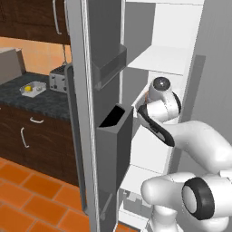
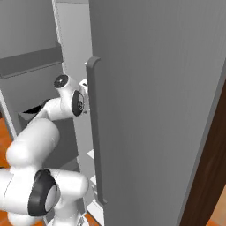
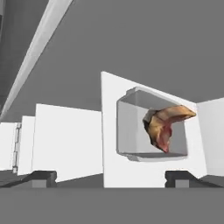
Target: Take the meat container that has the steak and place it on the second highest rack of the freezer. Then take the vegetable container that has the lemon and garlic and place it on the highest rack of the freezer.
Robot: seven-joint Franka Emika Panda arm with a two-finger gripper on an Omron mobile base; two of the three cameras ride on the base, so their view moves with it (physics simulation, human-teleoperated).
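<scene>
The meat container (image 3: 151,127), a shallow grey tray, rests on a white rack (image 3: 70,140) inside the freezer (image 1: 104,45), with the brown-red steak (image 3: 164,124) in it. My gripper (image 3: 111,177) is open just short of the tray, its fingertips (image 3: 43,177) spread wide with nothing between them. In the left base view my arm reaches in under the highest rack (image 1: 158,59). The vegetable container (image 1: 32,89) sits on the dark counter at left, with the yellow lemon (image 1: 28,89) in it; the garlic is too small to make out.
The open freezer door carries grey bins (image 1: 115,131) right beside my arm. The other door, with its long handle (image 2: 95,132), stands close on the right. A toaster (image 1: 57,79) sits on the counter (image 1: 27,102) to the right of the vegetable container.
</scene>
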